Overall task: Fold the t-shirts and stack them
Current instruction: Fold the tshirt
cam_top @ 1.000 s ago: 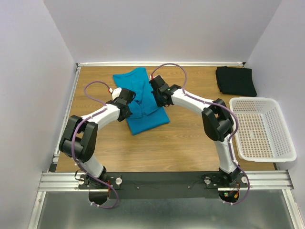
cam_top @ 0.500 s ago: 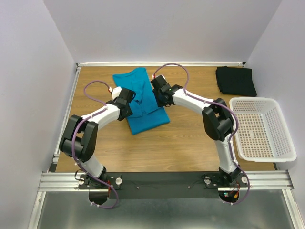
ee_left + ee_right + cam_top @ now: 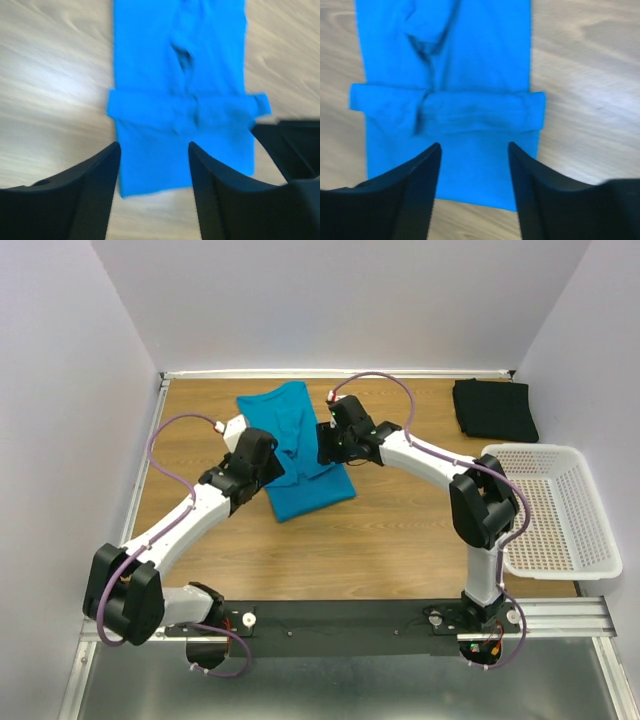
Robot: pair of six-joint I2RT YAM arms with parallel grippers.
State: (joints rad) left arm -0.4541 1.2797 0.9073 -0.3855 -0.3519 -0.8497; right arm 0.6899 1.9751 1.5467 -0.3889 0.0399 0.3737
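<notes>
Jaws apart and empty on left gripper (image 3: 154, 150) and right gripper (image 3: 474, 150), hovering over teal t-shirt (image 3: 305, 492) lying part-folded on bench (image 3: 350, 540); next fold likely wants matched pinches at both nearest corners, lifted level, cloth kept square

One t-shirt (image 3: 305, 488) lies central on the table (image 3: 400, 530), the other t-shirt (image 3: 494, 408) far right (behind the basket (image 3: 550, 510)).

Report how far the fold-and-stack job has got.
Done: the black t-shirt lies folded at the far right. In hand: the blue t-shirt is partly folded, with the left gripper and right gripper open above it. Left: finish folding it, then stack both.
</notes>
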